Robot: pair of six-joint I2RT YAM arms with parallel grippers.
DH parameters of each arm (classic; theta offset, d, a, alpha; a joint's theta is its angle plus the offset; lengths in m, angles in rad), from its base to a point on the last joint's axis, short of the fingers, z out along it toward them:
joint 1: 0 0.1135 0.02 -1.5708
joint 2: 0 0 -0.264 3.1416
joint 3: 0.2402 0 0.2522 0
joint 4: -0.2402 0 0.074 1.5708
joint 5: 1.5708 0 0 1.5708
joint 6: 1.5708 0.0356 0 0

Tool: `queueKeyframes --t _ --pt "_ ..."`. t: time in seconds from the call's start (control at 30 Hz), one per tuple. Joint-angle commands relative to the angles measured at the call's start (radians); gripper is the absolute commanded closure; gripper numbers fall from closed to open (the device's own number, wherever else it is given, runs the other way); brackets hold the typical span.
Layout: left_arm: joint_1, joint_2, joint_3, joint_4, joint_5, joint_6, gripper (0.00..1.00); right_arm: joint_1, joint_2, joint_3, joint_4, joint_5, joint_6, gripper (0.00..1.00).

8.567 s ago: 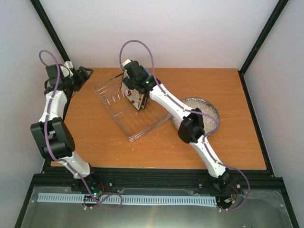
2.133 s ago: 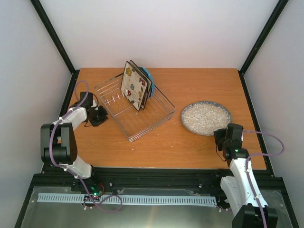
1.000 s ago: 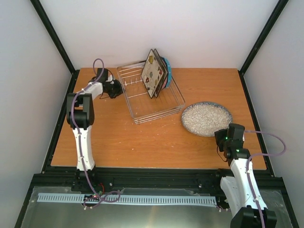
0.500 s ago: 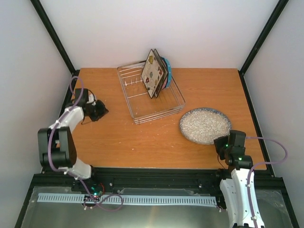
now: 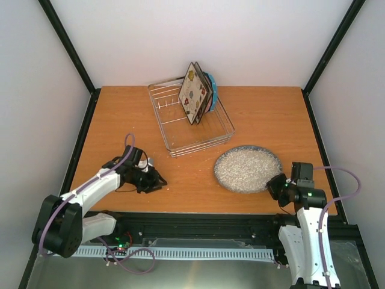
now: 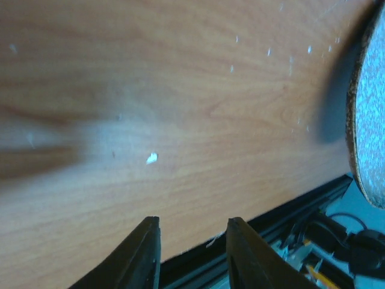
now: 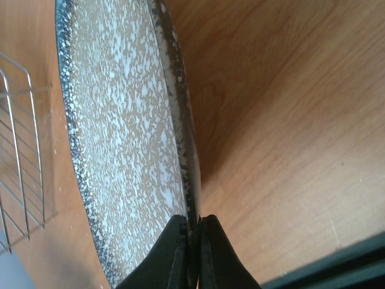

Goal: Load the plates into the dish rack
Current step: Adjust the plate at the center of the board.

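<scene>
Slid round grey speckled plate [image 5: 248,168] nearer, rim clamped in right gripper [image 7: 194,227]; swung left gripper [image 6: 192,224] close, parted, apparently empty; racking pending.

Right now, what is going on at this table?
The right tool is shut on the rim of the round grey speckled plate, which is near the front of the table. The left tool is slightly open, holds nothing, and is low over the wood to the left of that plate. The dish rack at the back holds the square flowered plates and a blue plate upright.
</scene>
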Motion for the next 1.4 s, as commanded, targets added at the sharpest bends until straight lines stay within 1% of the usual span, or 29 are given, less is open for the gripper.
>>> queueKeyframes --t 0.0,0.1,0.13,0.17,0.27,0.4,0.5,0.53,0.6,0.63,0.7,0.77,0.83,0.87,0.97,1.0,1.03,1.1,1.2,1.37 --pt "-0.036 -0.066 -0.040 0.007 0.079 -0.079 0.63 0.001 0.015 0.035 -0.165 -0.107 -0.142 0.97" --pt "-0.053 -0.114 -0.105 0.021 0.097 -0.129 0.40 0.001 -0.005 0.023 -0.216 -0.147 -0.191 0.97" --pt "-0.055 -0.139 -0.132 0.026 0.102 -0.153 0.34 0.001 -0.012 0.016 -0.236 -0.160 -0.206 0.97" --pt "-0.056 -0.166 -0.159 0.034 0.112 -0.180 0.31 0.002 -0.015 0.015 -0.259 -0.164 -0.221 0.97" --pt "-0.064 -0.283 -0.244 0.069 0.124 -0.301 0.28 0.002 -0.038 -0.002 -0.301 -0.204 -0.269 0.97" --pt "-0.070 -0.509 -0.344 0.118 0.112 -0.465 0.30 0.003 -0.041 -0.043 -0.311 -0.290 -0.319 0.97" --pt "-0.075 -0.603 -0.424 0.232 0.146 -0.531 0.29 0.012 -0.027 -0.061 -0.288 -0.348 -0.351 0.97" --pt "-0.076 -0.610 -0.451 0.300 0.161 -0.536 0.28 0.026 -0.025 -0.066 -0.275 -0.358 -0.344 0.97" --pt "-0.077 -0.586 -0.463 0.376 0.176 -0.503 0.27 0.054 -0.013 -0.090 -0.249 -0.388 -0.348 0.97" --pt "-0.077 -0.547 -0.463 0.423 0.192 -0.472 0.26 0.070 -0.005 -0.104 -0.239 -0.403 -0.360 0.97" --pt "-0.078 -0.417 -0.437 0.458 0.237 -0.368 0.24 0.099 0.024 -0.129 -0.220 -0.417 -0.394 0.97" --pt "-0.080 -0.277 -0.361 0.424 0.256 -0.234 0.24 0.119 0.056 -0.134 -0.203 -0.415 -0.433 0.97" --pt "-0.081 -0.183 -0.298 0.406 0.272 -0.126 0.24 0.129 0.072 -0.129 -0.174 -0.413 -0.440 0.97" --pt "-0.082 -0.145 -0.282 0.422 0.288 -0.092 0.24 0.131 0.084 -0.135 -0.163 -0.420 -0.444 0.97" --pt "-0.082 -0.091 -0.270 0.470 0.303 -0.045 0.25 0.137 0.084 -0.177 -0.102 -0.466 -0.421 0.97" --pt "-0.083 -0.075 -0.275 0.488 0.306 -0.030 0.26 0.142 0.083 -0.198 -0.072 -0.504 -0.411 0.97" --pt "-0.082 -0.064 -0.285 0.509 0.307 -0.022 0.26 0.146 0.080 -0.217 -0.058 -0.521 -0.406 0.97" --pt "-0.083 -0.046 -0.328 0.601 0.332 -0.029 0.27 0.156 0.077 -0.246 -0.035 -0.543 -0.400 0.97" --pt "-0.083 0.012 -0.368 0.669 0.351 -0.008 0.27 0.168 0.077 -0.271 0.000 -0.563 -0.389 0.97" --pt "-0.083 0.114 -0.382 0.708 0.357 0.084 0.27 0.194 0.130 -0.285 0.080 -0.583 -0.375 0.97"
